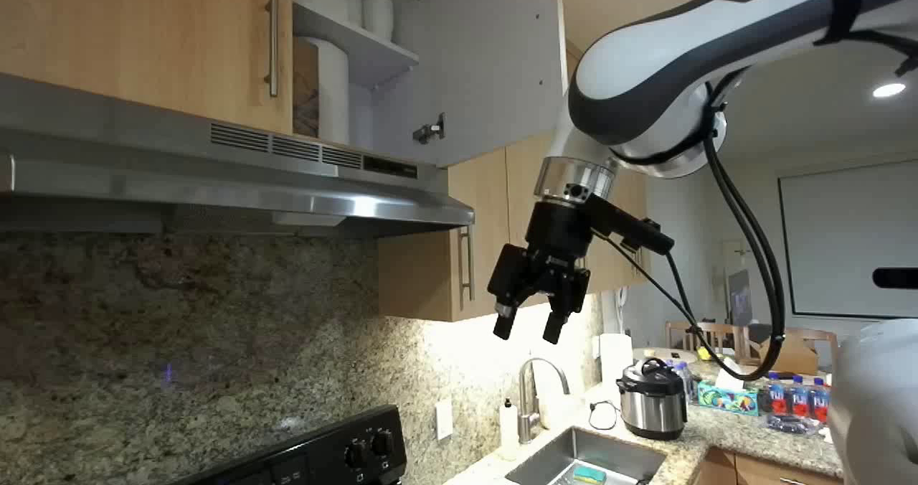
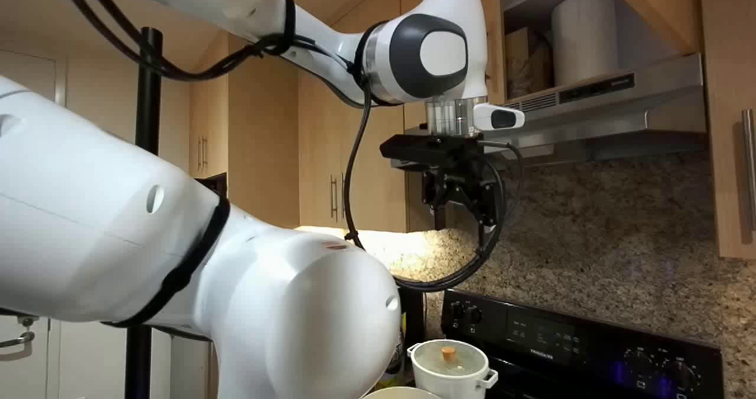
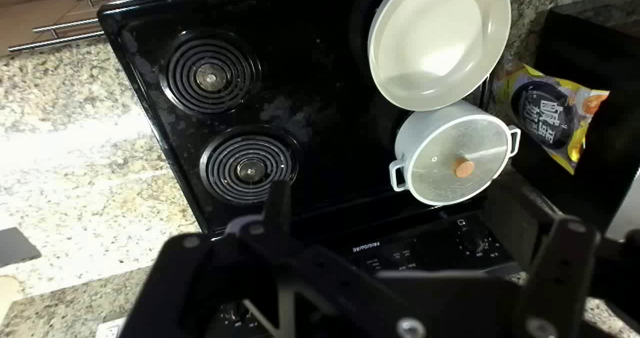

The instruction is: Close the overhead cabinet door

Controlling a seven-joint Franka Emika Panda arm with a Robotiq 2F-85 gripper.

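Currently, tool [image 1: 528,327] hangs pointing down, its fingers [image 1: 504,325] spread with nothing between them. Wrist view: black stove [image 3: 325,58] well below, lidded pot [image 3: 450,158] and pale pan [image 3: 440,43] toward one side, granite worktop [image 3: 75,88] alongside. Tips sit lower than the bottom edge of the overhead cabinet door [image 1: 495,62] in both exterior views. Arm [image 2: 446,54] shows well to the side of that door in an exterior view, so likely no contact. Door itself stands open, swung out above one end of the range hood [image 1: 251,184]; whitish inner face with two hinges [image 1: 428,130] visible, maple outer face [image 2: 667,3] likewise, its handle out of sight. Exposed cabinet bay [image 1: 398,112] holds a white cylinder [image 2: 585,39]; neighbouring bar-handled door [image 1: 158,40] is closed. Judgement: approach stage, push not yet begun. Next move probably calls for lifting the tool to door height, bringing it round to the maple face near the free edge, then pressing inward along the hinge arc until the door meets the cabinet front. No grasp looks needed; drawing the fingers together first might give a firmer pushing end. Hood lip is the thing to miss on the way up.
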